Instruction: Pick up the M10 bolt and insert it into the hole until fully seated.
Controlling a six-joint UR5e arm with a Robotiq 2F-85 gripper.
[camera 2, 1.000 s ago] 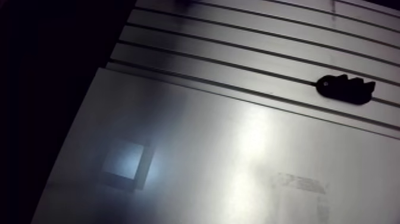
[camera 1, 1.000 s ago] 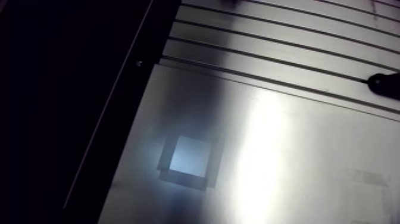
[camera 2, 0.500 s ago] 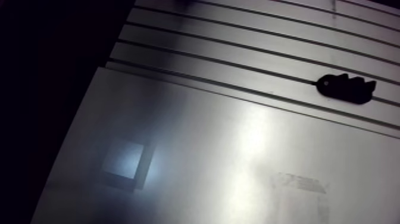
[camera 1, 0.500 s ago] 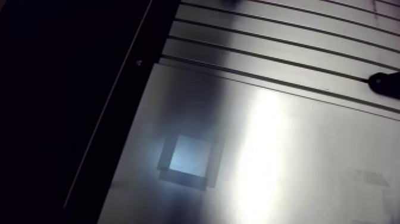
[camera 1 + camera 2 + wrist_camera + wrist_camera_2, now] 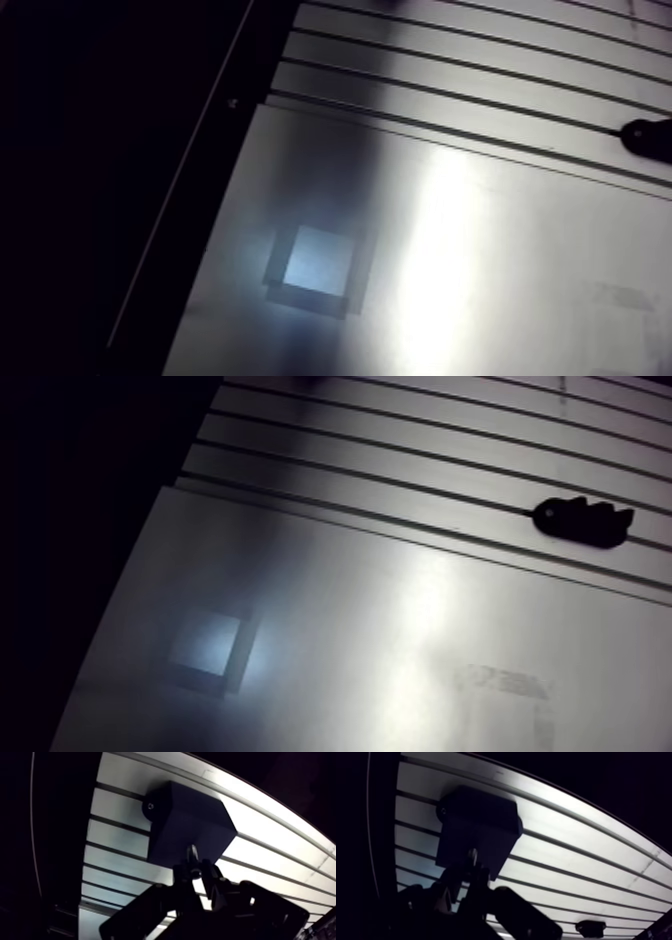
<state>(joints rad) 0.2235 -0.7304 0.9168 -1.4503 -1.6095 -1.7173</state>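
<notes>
In the wrist view my gripper [image 5: 196, 873] is shut on the M10 bolt [image 5: 192, 858], a short metal shank standing up between the dark fingers [image 5: 214, 877]. Just ahead of the bolt sits a dark rectangular block [image 5: 187, 819] on the slotted table. A round tab with a small screw sticks out at the block's left side, down at the table. The bolt's tip overlaps the block's near edge; whether they touch cannot be told. The arm view shows neither the gripper nor the block.
The slotted aluminium table [image 5: 576, 862] stretches around the block. A small black lumpy object [image 5: 583, 521] lies across one slot. A smooth metal plate [image 5: 470, 260] with a pale square patch [image 5: 320, 262] covers the near part; its left edge drops into darkness.
The arm view has shifted very slightly, so the camera moved a little. The plate, the square patch and the black object keep their places on the table.
</notes>
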